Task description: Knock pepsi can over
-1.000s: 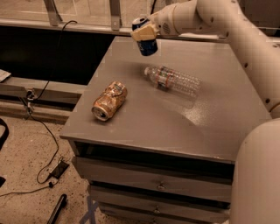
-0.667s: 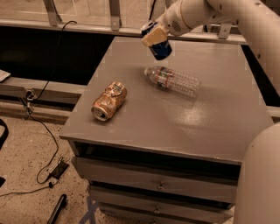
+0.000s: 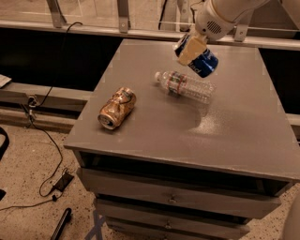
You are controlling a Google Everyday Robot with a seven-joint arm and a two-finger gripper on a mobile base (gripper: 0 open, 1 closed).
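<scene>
Camera view looks down on a grey bench, with my white arm reaching in from the upper right. My gripper hangs over the far half of the bench, a little right of its middle. It is clamped on the pepsi can. One tan finger lies across the can's left side, and the blue body sticks out below and to the right of it. The can is tilted well off upright, its lower end pointing down and to the right. That end hangs in the air, well clear of the bench.

Just in front of the can, a clear plastic bottle lies on its side on the bench. Its white cap points left and its base points right. The can is near the bottle's far side, and I see no contact between them.

Toward the left edge of the bench, a dented gold can also lies on its side, with its silver end turned toward the front. It is well apart from both the bottle and the pepsi can.

Below the bench top are drawer fronts. A dark cable trails across the speckled floor on the left.
</scene>
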